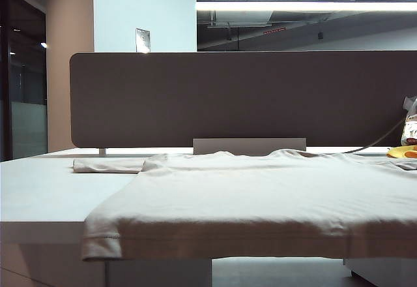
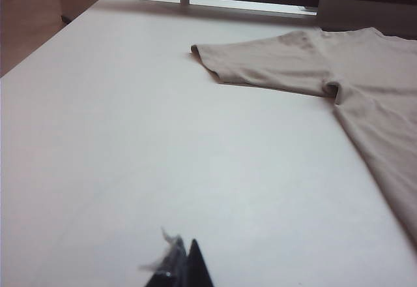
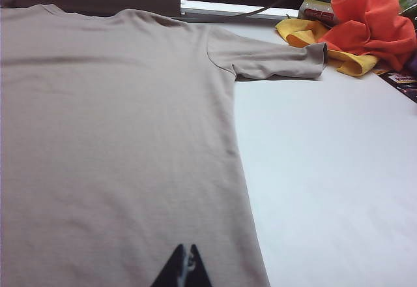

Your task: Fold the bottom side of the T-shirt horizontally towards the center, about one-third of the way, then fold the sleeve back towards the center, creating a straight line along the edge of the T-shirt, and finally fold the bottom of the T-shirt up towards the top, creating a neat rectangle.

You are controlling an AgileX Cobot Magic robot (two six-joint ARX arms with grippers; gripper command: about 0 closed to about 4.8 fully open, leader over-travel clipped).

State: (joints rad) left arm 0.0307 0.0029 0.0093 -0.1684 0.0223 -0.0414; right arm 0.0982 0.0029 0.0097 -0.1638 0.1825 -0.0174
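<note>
The light beige T-shirt (image 1: 260, 196) lies flat and spread across the white desk. The bottom of the T-shirt (image 1: 215, 242) hangs a little over the desk's near edge, with a stitched line above it. One sleeve (image 2: 260, 62) stretches out over bare desk, the other sleeve (image 3: 273, 59) reaches toward a pile of cloths. My left gripper (image 2: 184, 251) is shut and empty, over bare white desk away from the shirt. My right gripper (image 3: 186, 254) is shut and empty, above the shirt's body near its side edge. Neither gripper shows in the exterior view.
A dark partition panel (image 1: 241, 98) runs along the far side of the desk (image 1: 39, 189). Orange (image 3: 371, 19) and yellow cloths (image 3: 306, 36) and some packets sit at the far right corner by a cable. A grey box (image 1: 249, 146) stands behind the shirt's collar.
</note>
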